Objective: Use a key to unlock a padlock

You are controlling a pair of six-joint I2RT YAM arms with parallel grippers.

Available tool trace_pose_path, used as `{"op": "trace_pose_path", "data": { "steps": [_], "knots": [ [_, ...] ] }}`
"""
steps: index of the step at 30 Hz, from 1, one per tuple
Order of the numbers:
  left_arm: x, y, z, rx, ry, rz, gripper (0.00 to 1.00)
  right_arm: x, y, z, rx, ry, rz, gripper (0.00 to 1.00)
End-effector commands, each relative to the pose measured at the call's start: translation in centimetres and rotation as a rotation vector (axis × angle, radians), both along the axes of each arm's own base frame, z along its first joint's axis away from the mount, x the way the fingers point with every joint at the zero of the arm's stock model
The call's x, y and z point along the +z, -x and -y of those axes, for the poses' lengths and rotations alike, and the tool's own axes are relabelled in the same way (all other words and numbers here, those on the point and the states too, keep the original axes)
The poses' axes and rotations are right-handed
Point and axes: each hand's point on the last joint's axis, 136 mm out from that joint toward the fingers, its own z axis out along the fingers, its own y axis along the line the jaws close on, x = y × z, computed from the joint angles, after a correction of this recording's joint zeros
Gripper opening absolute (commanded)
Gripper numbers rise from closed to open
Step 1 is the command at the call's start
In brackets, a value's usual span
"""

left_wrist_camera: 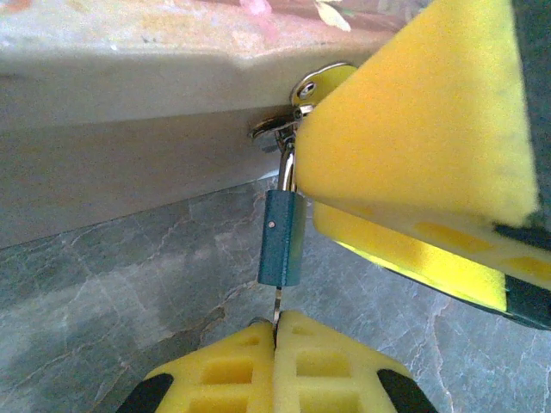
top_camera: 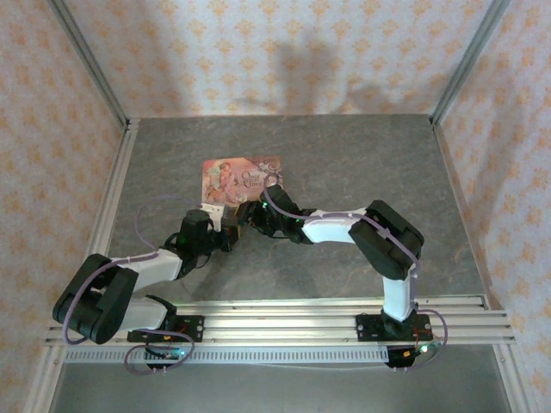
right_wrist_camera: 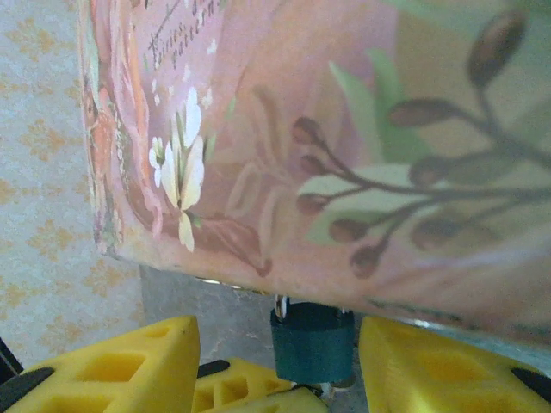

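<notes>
The tiny dark blue padlock (left_wrist_camera: 281,237) hangs by its silvery shackle (left_wrist_camera: 288,163) from the clasp of the pink printed tin box (top_camera: 241,176). The thin pale key (left_wrist_camera: 277,303) points up into the padlock's underside, and my left gripper (left_wrist_camera: 275,331) is shut on it just below. In the right wrist view the padlock (right_wrist_camera: 312,340) sits under the box edge between the spread fingers of my right gripper (right_wrist_camera: 280,344), which is open. Its right finger (right_wrist_camera: 430,361) is close beside the padlock and the left finger (right_wrist_camera: 112,366) stands well off. In the top view both grippers meet at the box's front edge (top_camera: 244,217).
The box (right_wrist_camera: 344,129) looms just over the right gripper, and its pale side wall (left_wrist_camera: 129,146) runs across the left wrist view. Right gripper fingers (left_wrist_camera: 413,112) crowd the padlock from the right there. Grey stone-pattern table (top_camera: 344,163) lies all around, with aluminium rails (top_camera: 284,323) at the near edge.
</notes>
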Motion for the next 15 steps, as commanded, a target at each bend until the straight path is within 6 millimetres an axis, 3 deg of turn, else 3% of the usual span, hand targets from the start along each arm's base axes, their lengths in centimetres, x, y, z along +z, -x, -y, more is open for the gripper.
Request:
{"op": "trace_pose_path", "data": {
  "steps": [1, 15],
  "knots": [
    [-0.2, 0.7, 0.4, -0.016, 0.013, -0.031, 0.0, -2.6, 1.3, 0.0, -0.014, 0.026, -0.077, 0.51],
    [0.0, 0.7, 0.5, -0.023, 0.015, -0.028, 0.0, -4.7, 2.0, 1.5, -0.059, 0.134, -0.115, 0.52]
  ]
}}
